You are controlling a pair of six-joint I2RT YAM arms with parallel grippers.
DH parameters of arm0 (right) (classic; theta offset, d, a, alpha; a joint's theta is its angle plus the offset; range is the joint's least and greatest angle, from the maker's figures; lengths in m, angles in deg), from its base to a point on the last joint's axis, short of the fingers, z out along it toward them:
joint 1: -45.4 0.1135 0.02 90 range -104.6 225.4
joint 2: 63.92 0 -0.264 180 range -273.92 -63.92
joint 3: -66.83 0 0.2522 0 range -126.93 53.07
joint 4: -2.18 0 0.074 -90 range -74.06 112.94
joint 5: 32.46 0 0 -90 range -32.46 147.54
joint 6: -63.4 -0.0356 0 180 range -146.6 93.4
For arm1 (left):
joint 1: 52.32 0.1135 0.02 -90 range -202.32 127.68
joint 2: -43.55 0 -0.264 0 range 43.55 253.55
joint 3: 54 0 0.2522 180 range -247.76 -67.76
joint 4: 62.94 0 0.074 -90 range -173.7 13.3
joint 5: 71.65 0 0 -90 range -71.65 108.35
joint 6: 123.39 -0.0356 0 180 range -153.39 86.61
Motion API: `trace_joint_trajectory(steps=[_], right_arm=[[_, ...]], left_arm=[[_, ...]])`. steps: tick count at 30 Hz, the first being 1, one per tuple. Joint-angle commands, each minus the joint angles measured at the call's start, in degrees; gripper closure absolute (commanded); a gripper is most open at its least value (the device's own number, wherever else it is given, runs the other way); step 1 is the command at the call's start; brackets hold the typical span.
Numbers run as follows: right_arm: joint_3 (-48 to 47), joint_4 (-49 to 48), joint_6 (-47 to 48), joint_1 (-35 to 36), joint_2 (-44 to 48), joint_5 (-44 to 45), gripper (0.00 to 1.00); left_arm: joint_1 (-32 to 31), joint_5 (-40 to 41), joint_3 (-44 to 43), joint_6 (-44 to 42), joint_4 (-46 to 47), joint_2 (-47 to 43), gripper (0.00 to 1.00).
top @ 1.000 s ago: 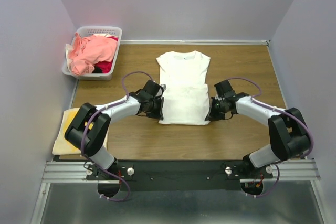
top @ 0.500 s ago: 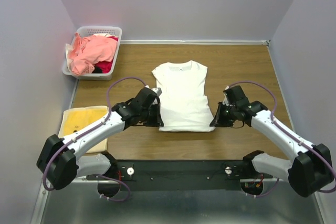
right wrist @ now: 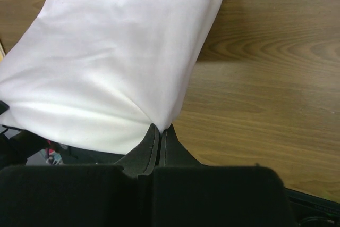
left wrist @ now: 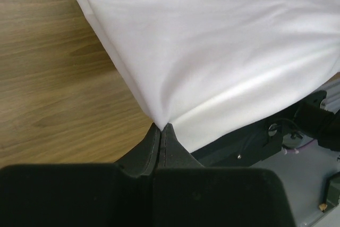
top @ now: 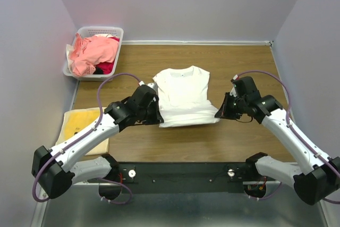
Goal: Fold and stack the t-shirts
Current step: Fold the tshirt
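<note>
Top external, white t-shirt (top: 183, 93) between left tool (top: 158, 119) and right tool (top: 218, 115), both pinching it.

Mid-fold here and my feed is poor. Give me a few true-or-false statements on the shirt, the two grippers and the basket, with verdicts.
1. The left gripper and the right gripper are both shut on the white t-shirt. True.
2. The basket is empty. False: it holds pink and red clothes.
3. The left gripper pinches the shirt at its neck. False: it pinches the near left corner, and the right gripper pinches the near right corner.
4. A yellow cloth lies at the near left of the table. True.
5. The basket stands at the far right corner. False: it stands at the far left.
</note>
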Motion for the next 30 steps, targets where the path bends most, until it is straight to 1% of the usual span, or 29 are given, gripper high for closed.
trace_joint_trajectory(steps=[1, 3, 4, 5, 11, 17, 22, 28, 29, 30], right_arm=[[-5.03, 2.10, 2.64, -0.04, -3.26, 9.06, 0.99], [-6.87, 0.95, 3.78, -0.04, -4.68, 9.25, 0.99], [-7.49, -0.27, 4.39, -0.04, -6.25, 11.43, 0.99], [-8.11, -0.89, 4.66, -0.04, -6.96, 11.80, 0.99], [-13.56, -5.38, 6.32, -0.04, -13.98, 14.44, 0.99], [-18.74, -8.19, 8.43, -0.21, -19.88, 16.81, 0.99], [-22.09, -10.91, 9.49, -0.12, -27.07, 17.34, 0.99], [-27.09, -13.99, 9.93, -0.65, -35.43, 18.22, 0.99], [-27.88, -14.34, 10.02, -0.82, -38.05, 18.31, 0.99], [-28.50, -14.69, 10.02, -0.91, -39.30, 18.39, 0.99]], left_arm=[[0.07, 9.03, -4.15, 2.01, -3.27, 0.82, 1.00], [0.33, 12.02, -6.61, 2.36, -3.45, 3.72, 1.00], [0.51, 12.81, -7.57, 2.28, -3.19, 4.68, 1.00], [0.68, 14.39, -9.67, 2.19, -3.27, 6.96, 1.00], [3.06, 18.35, -17.50, 0.87, -3.18, 14.17, 1.00], [6.30, 20.28, -21.54, -1.59, -2.83, 18.92, 1.00], [9.47, 20.99, -25.42, -5.10, -1.69, 23.05, 1.00], [12.37, 20.64, -31.04, -8.71, 0.59, 31.22, 1.00], [12.64, 20.55, -31.92, -9.93, 0.68, 33.93, 1.00], [12.90, 20.64, -34.02, -10.29, 0.77, 35.27, 1.00]])
